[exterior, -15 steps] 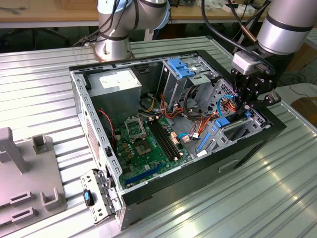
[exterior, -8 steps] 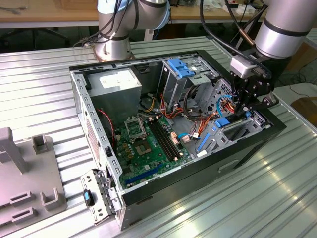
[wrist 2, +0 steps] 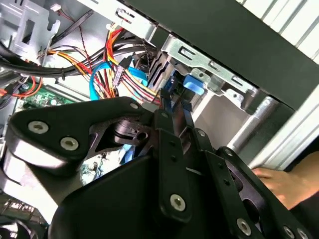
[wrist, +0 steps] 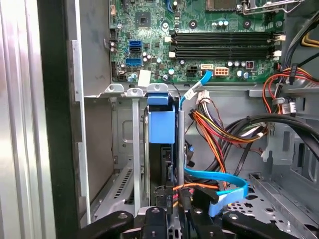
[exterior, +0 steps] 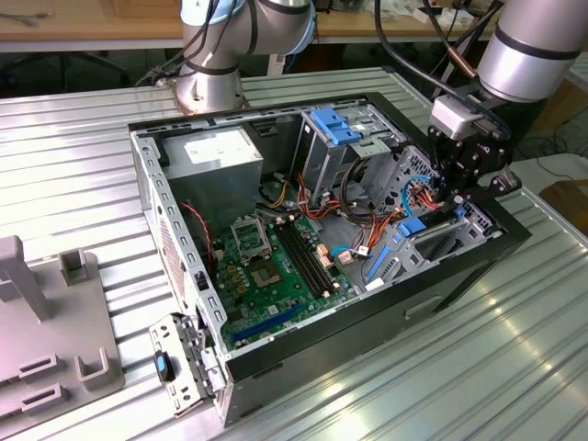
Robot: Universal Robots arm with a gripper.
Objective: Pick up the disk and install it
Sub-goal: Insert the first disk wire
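Note:
The disk [wrist: 162, 124], grey metal in a bright blue carrier, stands on edge in a slot of the metal drive bay [wrist: 127, 149] at the open computer case's end on the exterior view's right. In the exterior view its blue carrier [exterior: 411, 227] shows just below my gripper [exterior: 459, 188]. The black fingers [wrist 2: 164, 117] lie close together, not yet pinching the disk's near end over the bay. In the first wrist view my gripper [wrist: 173, 196] sits on the disk's dark edge, beside a flat blue cable [wrist: 219, 181].
Orange, red and yellow cables [wrist: 219, 134] crowd the space beside the slot. The motherboard [exterior: 276, 266] lies in the case floor, the power supply [exterior: 216, 152] at the back. A grey fixture [exterior: 46, 322] stands on the exterior view's left. A person's hand [wrist 2: 279, 184] rests outside the case.

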